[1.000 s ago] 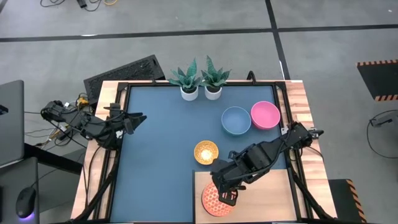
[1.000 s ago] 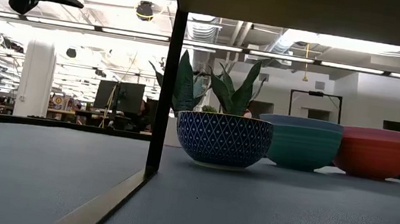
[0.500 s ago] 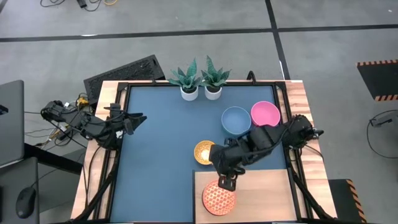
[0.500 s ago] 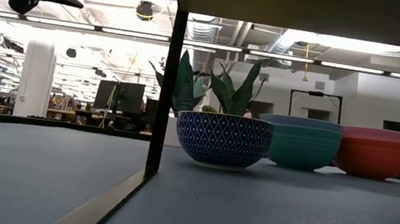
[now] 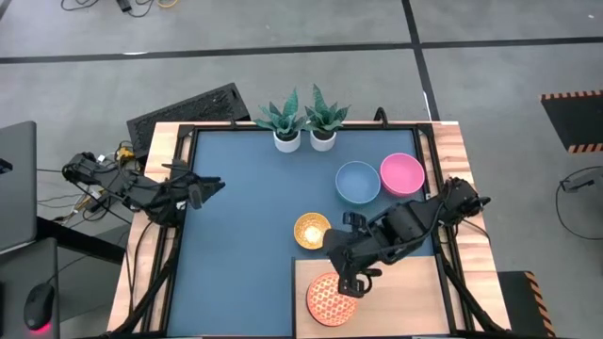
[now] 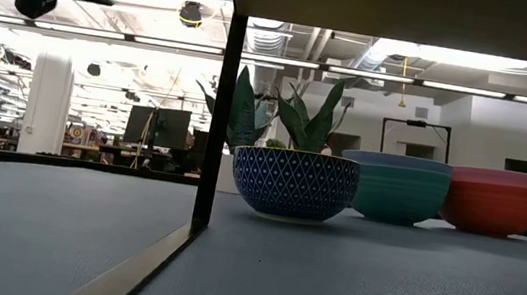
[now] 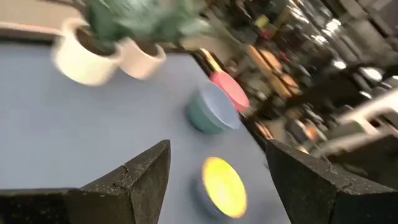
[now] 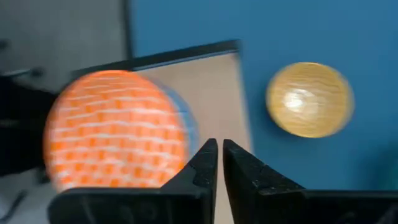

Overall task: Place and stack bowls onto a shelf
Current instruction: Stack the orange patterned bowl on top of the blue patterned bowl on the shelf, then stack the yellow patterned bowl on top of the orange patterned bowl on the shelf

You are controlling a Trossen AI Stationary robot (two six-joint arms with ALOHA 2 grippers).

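An orange-red patterned bowl [image 5: 330, 299] stands on the pale wood shelf [image 5: 396, 301] at the table's near right; it also shows in the right wrist view [image 8: 115, 140]. My right gripper [image 5: 353, 282] is shut and empty just past the bowl's far right rim, above the shelf. A bowl that is yellow inside and blue-patterned outside [image 5: 312, 230] [image 6: 294, 184] stands on the blue tabletop beyond the shelf's far left corner. A grey-blue bowl [image 5: 358, 182] and a pink bowl [image 5: 402, 174] stand side by side at the far right. My left gripper [image 5: 212, 185] is open at the table's left edge.
Two white plant pots [image 5: 301, 139] stand at the table's far edge. The shelf's dark leg [image 6: 216, 122] stands in the low view, with the bowls behind it. Bare blue tabletop [image 5: 236, 245] lies to the left of the shelf.
My right gripper has drawn back from over the orange-red bowl toward the table's far edge. The bowl stays where it was on the shelf.
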